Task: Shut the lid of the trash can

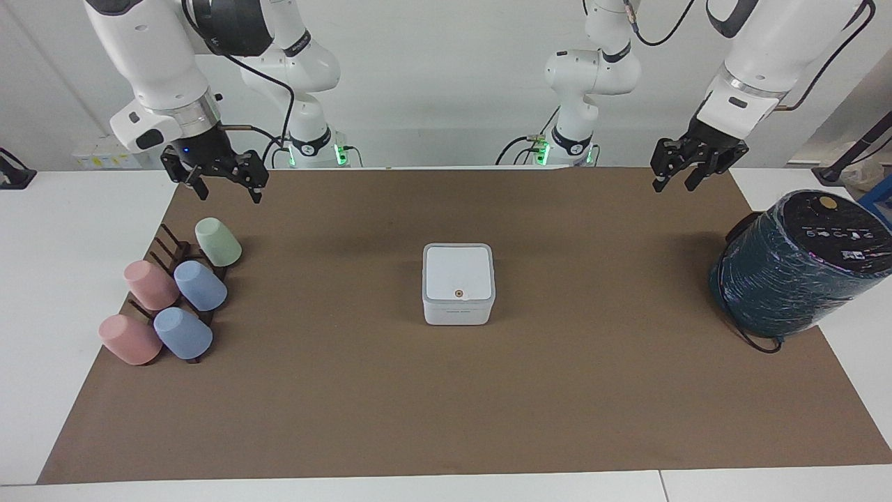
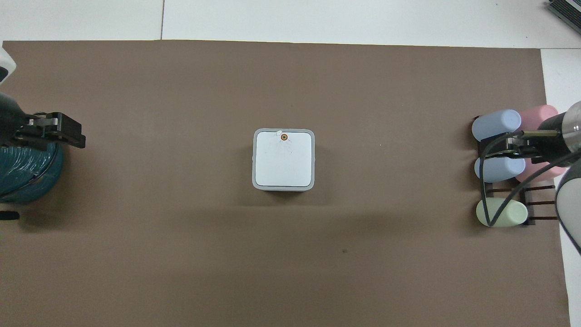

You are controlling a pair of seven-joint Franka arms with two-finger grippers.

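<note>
The small white trash can [image 1: 456, 314] stands in the middle of the brown mat. Its flat white lid [image 1: 456, 268] lies down flat on it, with the orange-brown dot on top; it also shows in the overhead view [image 2: 283, 161]. My left gripper [image 1: 675, 183] is open and empty, up in the air over the mat's edge by the teal cylinder, well away from the can; it also shows in the overhead view [image 2: 68, 132]. My right gripper [image 1: 228, 190] is open and empty, and waits in the air over the cup rack.
A big dark teal wrapped cylinder [image 1: 794, 268] lies at the left arm's end of the table. A dark rack with several pastel cups [image 1: 174, 300] sits at the right arm's end. The brown mat [image 1: 446, 404] covers most of the table.
</note>
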